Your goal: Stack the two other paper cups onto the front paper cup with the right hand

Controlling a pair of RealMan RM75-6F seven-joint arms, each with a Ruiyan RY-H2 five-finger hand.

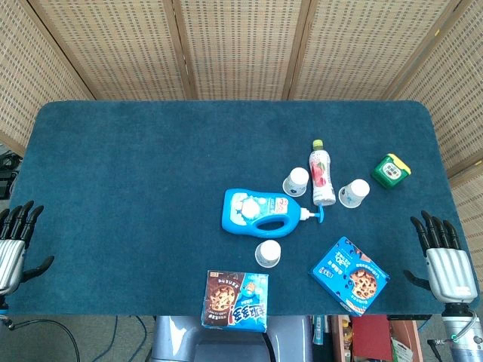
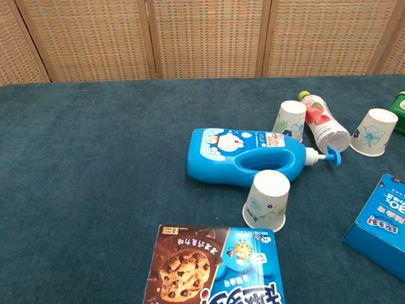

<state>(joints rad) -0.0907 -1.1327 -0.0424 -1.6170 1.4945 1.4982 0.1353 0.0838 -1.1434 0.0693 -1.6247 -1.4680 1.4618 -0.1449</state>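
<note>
Three white paper cups with a floral print stand upside down on the blue table. The front cup (image 1: 268, 253) (image 2: 267, 199) is just before the blue detergent bottle. A second cup (image 1: 296, 181) (image 2: 290, 120) stands behind that bottle, left of the drink bottle. The third cup (image 1: 354, 193) (image 2: 374, 132) is to the right of the drink bottle. My right hand (image 1: 444, 256) hovers at the table's right front edge, fingers spread, holding nothing. My left hand (image 1: 16, 240) is at the left edge, also open and empty. Neither hand appears in the chest view.
A blue detergent bottle (image 1: 260, 211) (image 2: 247, 157) lies on its side between the cups. A pink drink bottle (image 1: 322, 173) (image 2: 323, 122) lies beside it. A green box (image 1: 391, 170) sits far right. Two cookie boxes (image 1: 236, 300) (image 1: 349, 274) lie along the front edge.
</note>
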